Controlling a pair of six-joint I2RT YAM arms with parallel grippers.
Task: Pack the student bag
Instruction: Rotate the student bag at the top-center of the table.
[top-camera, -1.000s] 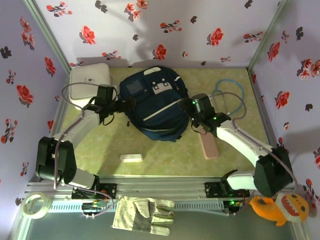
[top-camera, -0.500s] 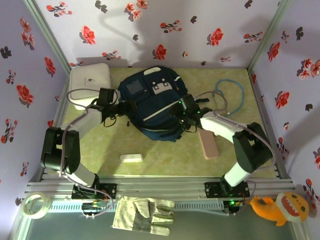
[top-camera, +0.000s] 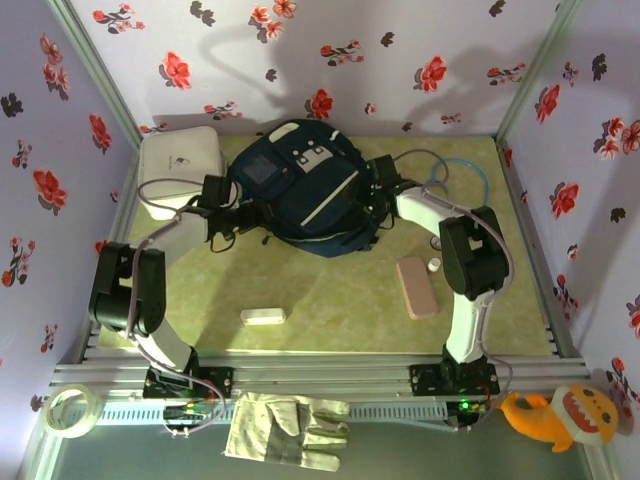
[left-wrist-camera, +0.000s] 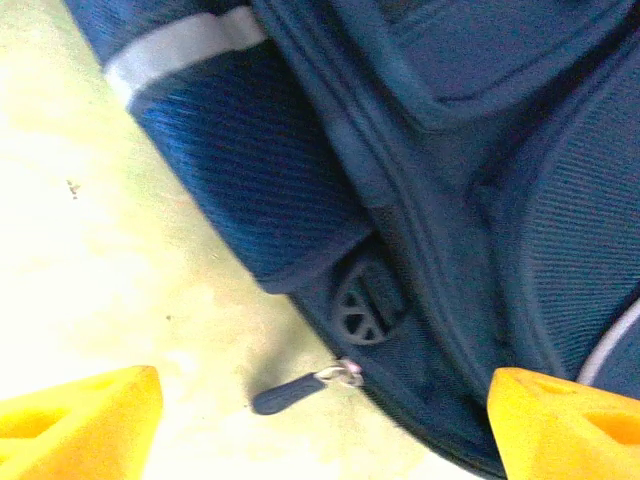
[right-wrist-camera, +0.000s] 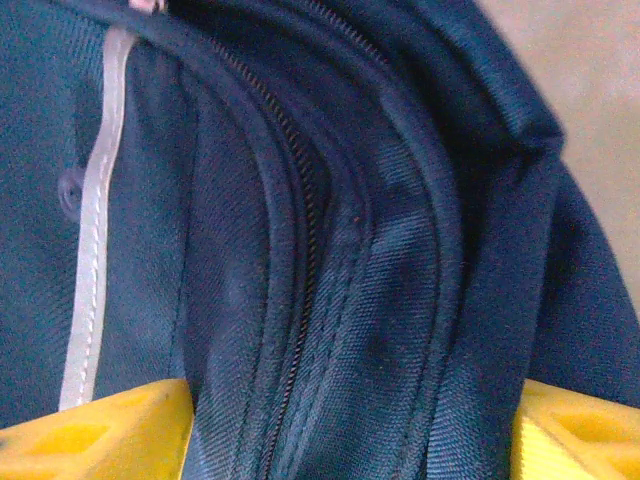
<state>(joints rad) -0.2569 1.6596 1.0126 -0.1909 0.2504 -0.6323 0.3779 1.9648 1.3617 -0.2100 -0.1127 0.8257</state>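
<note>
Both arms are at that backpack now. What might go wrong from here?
The zipper pull by the left gripper is small and lies flat on the table, so a grab may miss it. The right gripper straddles thick folds of the backpack and may pinch fabric only, dragging the whole backpack.

Even overhead light casts faint shadows on the back wall (top-camera: 230, 40). Both wrist views are soft-focused, and the tabletop (left-wrist-camera: 80, 230) glares pale.

The backpack (top-camera: 300, 195) blocks the back of the table (top-camera: 330, 300), a white box (top-camera: 180, 160) on its left, a hose (top-camera: 472, 165) on its right. The front is open between a white bar (top-camera: 263, 316) and pink case (top-camera: 416, 287).
</note>
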